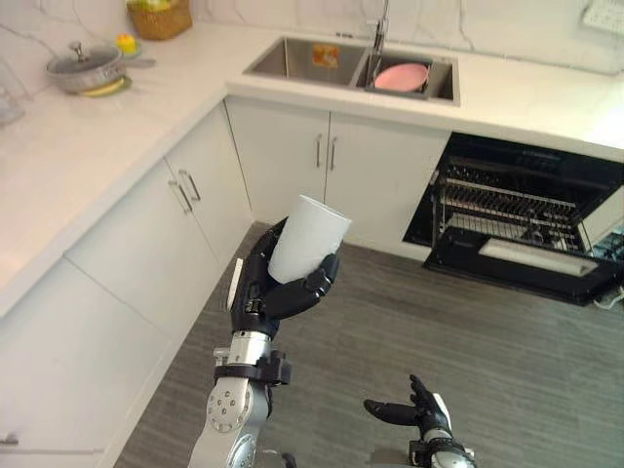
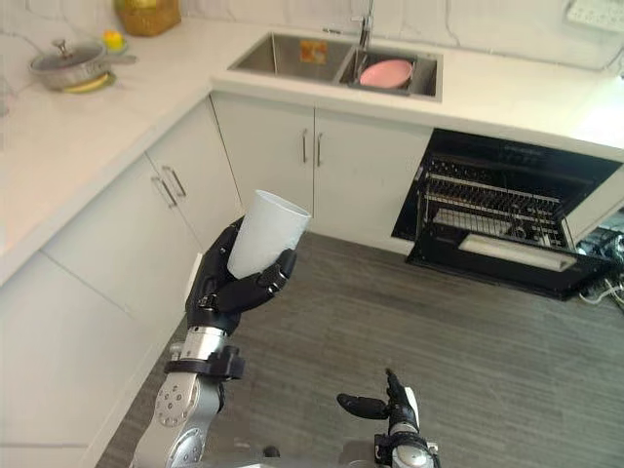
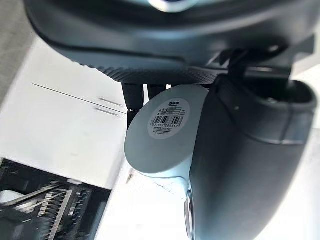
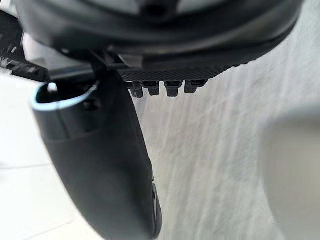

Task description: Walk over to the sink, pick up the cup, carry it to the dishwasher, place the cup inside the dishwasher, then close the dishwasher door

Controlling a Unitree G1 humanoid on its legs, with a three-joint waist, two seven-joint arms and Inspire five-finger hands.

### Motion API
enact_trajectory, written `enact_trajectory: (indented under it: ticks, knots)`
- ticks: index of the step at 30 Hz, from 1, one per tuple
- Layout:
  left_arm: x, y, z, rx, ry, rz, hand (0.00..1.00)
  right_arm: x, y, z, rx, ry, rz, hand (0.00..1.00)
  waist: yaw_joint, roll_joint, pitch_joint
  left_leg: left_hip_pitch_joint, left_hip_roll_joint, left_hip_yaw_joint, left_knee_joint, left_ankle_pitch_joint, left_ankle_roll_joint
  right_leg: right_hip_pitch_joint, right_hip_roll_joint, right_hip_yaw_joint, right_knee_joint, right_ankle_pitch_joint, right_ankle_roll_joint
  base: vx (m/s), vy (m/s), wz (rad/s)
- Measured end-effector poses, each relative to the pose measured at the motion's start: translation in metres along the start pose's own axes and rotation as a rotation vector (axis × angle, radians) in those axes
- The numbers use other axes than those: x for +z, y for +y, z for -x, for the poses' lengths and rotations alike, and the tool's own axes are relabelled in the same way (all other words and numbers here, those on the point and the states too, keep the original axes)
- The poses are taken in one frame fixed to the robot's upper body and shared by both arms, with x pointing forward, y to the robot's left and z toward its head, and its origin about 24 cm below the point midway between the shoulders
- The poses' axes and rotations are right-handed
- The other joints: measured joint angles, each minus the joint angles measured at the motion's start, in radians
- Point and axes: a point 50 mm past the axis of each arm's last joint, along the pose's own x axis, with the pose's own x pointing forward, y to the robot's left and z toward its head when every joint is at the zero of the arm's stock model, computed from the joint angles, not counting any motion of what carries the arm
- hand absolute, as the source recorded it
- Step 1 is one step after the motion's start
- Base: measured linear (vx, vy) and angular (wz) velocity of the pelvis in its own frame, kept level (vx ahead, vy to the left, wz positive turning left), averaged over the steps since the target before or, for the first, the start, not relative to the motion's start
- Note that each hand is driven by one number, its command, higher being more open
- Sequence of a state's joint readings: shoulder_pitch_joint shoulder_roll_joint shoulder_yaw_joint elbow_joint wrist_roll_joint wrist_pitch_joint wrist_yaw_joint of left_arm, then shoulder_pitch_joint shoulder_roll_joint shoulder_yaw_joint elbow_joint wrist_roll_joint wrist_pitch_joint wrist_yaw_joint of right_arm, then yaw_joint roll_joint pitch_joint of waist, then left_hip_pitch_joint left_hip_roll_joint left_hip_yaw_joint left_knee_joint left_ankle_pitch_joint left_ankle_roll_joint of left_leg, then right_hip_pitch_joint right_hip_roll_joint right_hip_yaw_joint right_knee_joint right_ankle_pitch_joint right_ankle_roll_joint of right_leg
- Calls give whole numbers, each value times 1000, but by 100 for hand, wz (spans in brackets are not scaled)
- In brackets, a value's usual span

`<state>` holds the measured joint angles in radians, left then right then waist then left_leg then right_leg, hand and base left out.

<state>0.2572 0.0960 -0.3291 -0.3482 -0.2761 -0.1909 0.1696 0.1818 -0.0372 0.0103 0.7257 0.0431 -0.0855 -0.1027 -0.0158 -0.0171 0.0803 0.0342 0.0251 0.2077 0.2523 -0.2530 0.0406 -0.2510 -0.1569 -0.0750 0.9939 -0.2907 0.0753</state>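
My left hand (image 1: 265,292) is raised over the floor in front of the corner cabinets, its fingers and thumb curled round a white cup (image 1: 306,237) held upright. The left wrist view shows the cup's base (image 3: 165,125) with a barcode sticker, pressed between thumb and fingers. The dishwasher (image 1: 526,219) stands at the right under the counter, its door (image 1: 522,263) folded down and a wire rack (image 1: 502,210) showing inside. The sink (image 1: 302,60) lies at the back, with a pink dish (image 1: 401,76) in its right basin. My right hand (image 1: 414,408) hangs low over the floor with its fingers straight.
White cabinets (image 1: 146,244) run along the left and back under a pale counter (image 1: 88,146). A lidded pot (image 1: 86,66) and a woven basket (image 1: 159,18) stand on the counter's far left. Grey wood floor (image 1: 468,351) stretches between me and the dishwasher.
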Motion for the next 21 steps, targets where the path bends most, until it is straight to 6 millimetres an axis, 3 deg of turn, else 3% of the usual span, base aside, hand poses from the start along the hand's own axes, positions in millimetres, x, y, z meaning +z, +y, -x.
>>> enact_trajectory:
  ticks: [2,5,6,7,8,9,11,13,15,16,18,21]
  knots:
    - [1,-2,-1,-8,-6,3,0,7,4,-3,19,-20,10,100,-3,-3,0,44,10,0,-39,-12,-16,-83,5,-50,-35,-26,-37,355,-47,1]
    - [-2,-5,0,-21,6,9,0,10,3,-5,18,-26,13,100,-11,18,14,112,59,-1,-69,-31,-40,-162,35,-146,-209,-24,-46,456,-158,11]
    - [-2,-6,0,-24,7,11,0,9,2,-4,16,-24,13,100,-31,-2,6,133,56,-5,-71,-45,-63,-167,41,-186,-411,64,-54,351,-138,32]
    - [-2,-6,0,-27,8,10,0,7,2,-3,13,-20,13,100,-36,-21,-2,144,45,-7,-70,-57,-82,-163,38,-184,-494,139,-74,610,-230,33]
    - [-8,-8,-1,-21,26,24,0,2,-8,-3,-9,-4,31,100,-37,7,2,185,72,-13,-64,-93,-117,-155,49,-192,-466,196,-133,424,-148,13]
    - [-13,-10,-1,-15,48,35,0,2,-14,-3,-25,2,39,100,-36,27,4,186,95,-11,-36,-93,-119,-134,62,-209,-464,160,-144,600,-244,18]
    - [-19,-14,-4,-16,73,45,0,3,-20,-2,-42,-4,46,100,-41,42,15,138,143,-20,141,-74,-150,-75,82,-236,-469,114,-156,482,-267,19]
    - [-19,-17,-5,-15,74,65,0,1,-19,5,-44,-23,31,100,-22,49,30,14,240,-52,542,19,-197,72,146,-242,-562,95,-172,392,-223,-8]
    - [-14,-19,-6,-16,50,78,0,7,-20,8,-54,-60,11,100,-19,46,29,-92,283,-36,725,5,-181,161,174,-236,-632,93,-175,311,-129,-15]
    - [-12,-20,-6,-19,42,81,0,9,-20,8,-57,-73,5,100,-16,41,27,-121,290,-19,737,-6,-165,176,177,-230,-651,92,-176,266,-75,-24]
    - [-6,-22,-7,-37,11,89,0,15,-25,6,-80,-97,-3,100,1,38,18,-203,265,10,620,-59,-103,224,180,-183,-707,87,-177,238,-16,-45]
    - [-6,-20,-7,-34,8,80,0,17,-25,0,-77,-84,5,100,24,33,19,-230,175,-59,339,-61,-90,268,169,-107,-754,99,-155,283,83,-75]
